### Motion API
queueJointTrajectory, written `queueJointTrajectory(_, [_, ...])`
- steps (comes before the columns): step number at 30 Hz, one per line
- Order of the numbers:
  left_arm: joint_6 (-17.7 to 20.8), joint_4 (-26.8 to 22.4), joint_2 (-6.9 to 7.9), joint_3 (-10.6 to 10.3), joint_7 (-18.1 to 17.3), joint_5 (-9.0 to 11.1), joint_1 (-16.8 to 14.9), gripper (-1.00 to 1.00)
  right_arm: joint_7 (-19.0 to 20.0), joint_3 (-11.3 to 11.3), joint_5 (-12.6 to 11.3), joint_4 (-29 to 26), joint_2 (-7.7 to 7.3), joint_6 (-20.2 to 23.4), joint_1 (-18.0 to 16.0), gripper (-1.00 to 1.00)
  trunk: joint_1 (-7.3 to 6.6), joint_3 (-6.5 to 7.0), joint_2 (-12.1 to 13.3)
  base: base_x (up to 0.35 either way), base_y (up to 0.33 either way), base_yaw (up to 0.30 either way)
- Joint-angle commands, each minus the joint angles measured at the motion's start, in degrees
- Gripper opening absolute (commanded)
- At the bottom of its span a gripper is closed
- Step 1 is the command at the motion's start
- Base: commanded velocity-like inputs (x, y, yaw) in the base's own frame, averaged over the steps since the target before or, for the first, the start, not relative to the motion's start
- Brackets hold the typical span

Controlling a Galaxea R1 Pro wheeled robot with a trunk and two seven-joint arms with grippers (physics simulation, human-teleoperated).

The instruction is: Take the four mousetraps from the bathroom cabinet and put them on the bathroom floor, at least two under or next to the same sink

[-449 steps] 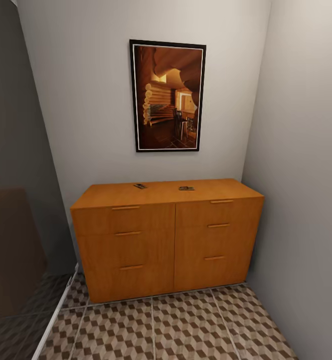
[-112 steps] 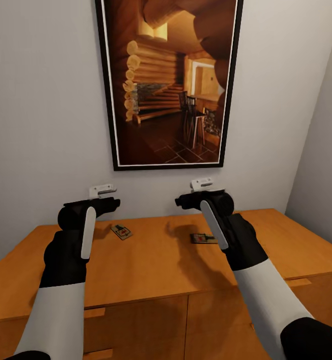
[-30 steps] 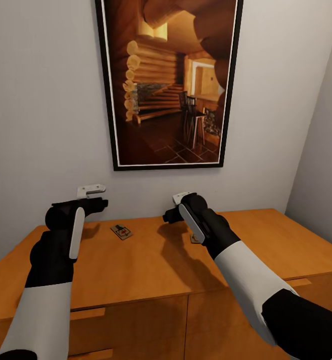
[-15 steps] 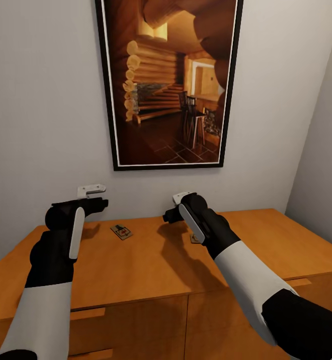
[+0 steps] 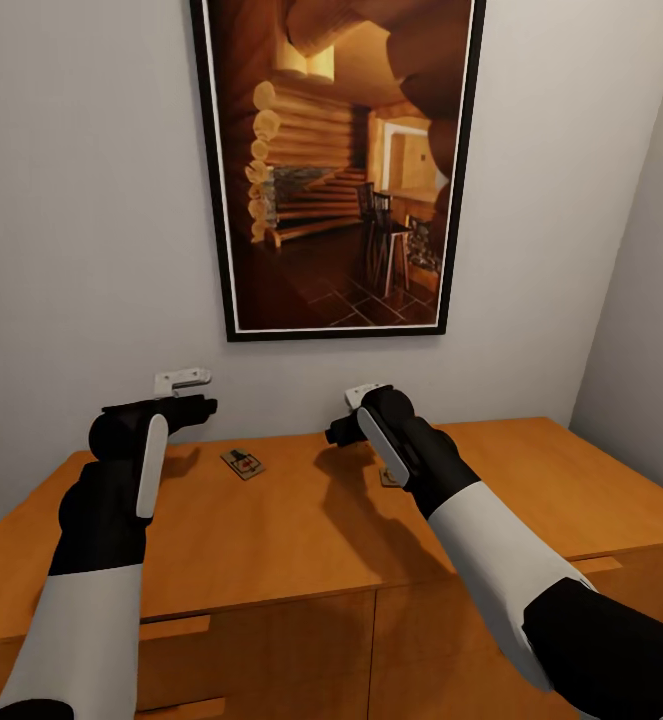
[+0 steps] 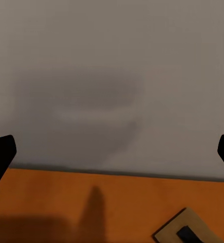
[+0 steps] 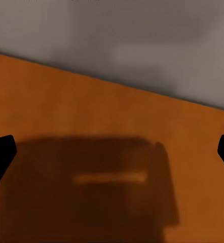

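One mousetrap (image 5: 243, 464), a small tan plate with dark wire and a red mark, lies on the cabinet top (image 5: 271, 530) near the wall. A corner of this mousetrap (image 6: 189, 232) shows in the left wrist view. A second mousetrap (image 5: 387, 479) is mostly hidden behind my right wrist. My left gripper (image 5: 208, 406) hovers above the top, left of the first trap, and stands open (image 6: 112, 157). The right gripper (image 5: 332, 434) hangs between the two traps, open (image 7: 112, 157), with only bare wood and its shadow under it.
A large framed picture (image 5: 336, 165) hangs on the white wall behind the cabinet. A side wall (image 5: 641, 330) closes in on the right. Drawer fronts with bar handles (image 5: 176, 627) face me below the top.
Nothing has moved over the last second. Since 3.7 s ago both arms have shifted left, and the right gripper has dropped lower, covering most of the right trap.
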Motion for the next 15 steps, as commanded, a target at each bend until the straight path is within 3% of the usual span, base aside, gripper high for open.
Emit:
queueJointTrajectory(1, [0.2, -0.1, -0.04, 0.1, 0.1, 0.1, -0.1, 1.00, -0.6, 0.1, -0.6, 0.0, 0.00, 0.2, -0.1, 1.00, -0.01, -0.07, 0.0, 0.000, 0.000, 0.000])
queueJointTrajectory(15, [0.2, 0.4, -0.21, 0.1, 0.1, 0.5, 0.1, 1.00, -0.7, 0.0, -0.6, 0.0, 0.00, 0.2, -0.1, 1.00, -0.01, -0.07, 0.0, 0.000, 0.000, 0.000])
